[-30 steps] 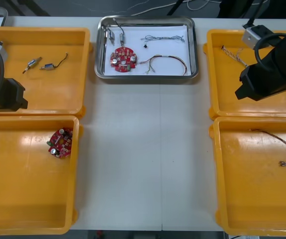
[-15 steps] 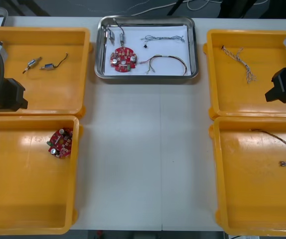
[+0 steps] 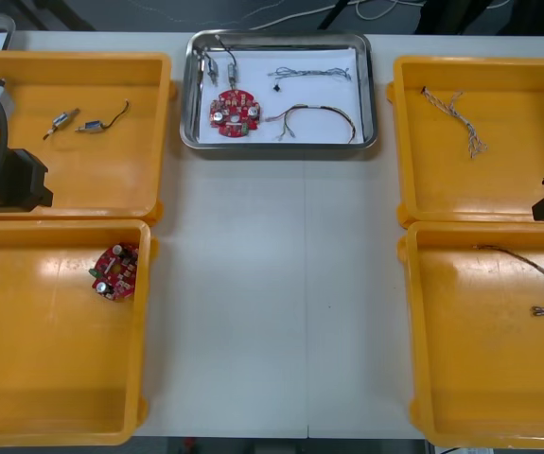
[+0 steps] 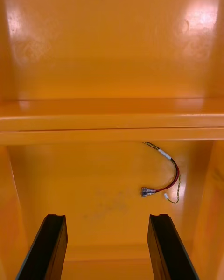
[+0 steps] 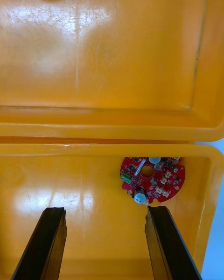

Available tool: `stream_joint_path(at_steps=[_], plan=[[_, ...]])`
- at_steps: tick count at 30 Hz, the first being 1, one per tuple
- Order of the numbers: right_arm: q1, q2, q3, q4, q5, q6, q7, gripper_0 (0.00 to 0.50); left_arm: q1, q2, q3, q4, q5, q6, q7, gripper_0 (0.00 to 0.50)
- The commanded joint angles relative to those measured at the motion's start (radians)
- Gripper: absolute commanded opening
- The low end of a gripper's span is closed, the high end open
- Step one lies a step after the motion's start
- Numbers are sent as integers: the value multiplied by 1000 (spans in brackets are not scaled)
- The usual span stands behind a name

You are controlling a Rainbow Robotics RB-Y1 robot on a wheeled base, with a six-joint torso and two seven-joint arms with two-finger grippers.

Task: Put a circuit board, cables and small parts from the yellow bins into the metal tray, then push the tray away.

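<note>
Down at 7 o'clock we have the near left bin [image 3: 26,397] with a spare circuit board [image 3: 114,270] in it. The left gripper [image 5: 106,210] hangs above, spread wide and empty, the board just beyond one finger. Over at 5 o'clock the near right bin [image 3: 480,397] holds a red and yellow cable [image 3: 536,279], and the right gripper [image 4: 107,219] hovers over it, also wide and holding nothing. Farther out, the far left bin [image 3: 111,175] at 10 o'clock has small metal parts [image 3: 63,120], and the far right bin [image 3: 461,180] at 2 o'clock has a twisted blue and white cable [image 3: 453,113]. At 12 o'clock the metal tray [image 3: 281,144] sits at the far edge of the desk [image 3: 272,284], carrying its own loaded board [image 3: 232,112], tray cables [image 3: 314,113] and tray parts [image 3: 222,64]. We judge the loading done and the push made or nearly so. At most we'd want a low, square nudge on the tray's near rim.
</note>
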Motion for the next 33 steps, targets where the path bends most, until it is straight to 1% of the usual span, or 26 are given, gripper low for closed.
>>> stream_joint_path(at_steps=[1, 6, 11, 17, 26, 33], plan=[[41, -24, -34, -27, 16, -31, -1, 500, 10, 31, 25, -28, -7, -10, -46, 500], [58, -1, -35, -26, 37, -48, 3, 500, 10, 31, 25, -28, -7, -10, -46, 500], [66, 34, -54, 16, 29, -61, 15, 500, 10, 31, 25, -28, -7, -10, -46, 500], [70, 38, -54, 43, 25, -79, 31, 500, 10, 31, 25, -28, -7, -10, -46, 500], [112, 38, -54, 43, 31, -120, 45, 500, 10, 31, 25, -28, -7, -10, -46, 500], [127, 60, -55, 43, 49, -122, 54, 500, 10, 31, 25, -28, -7, -10, -46, 500]])
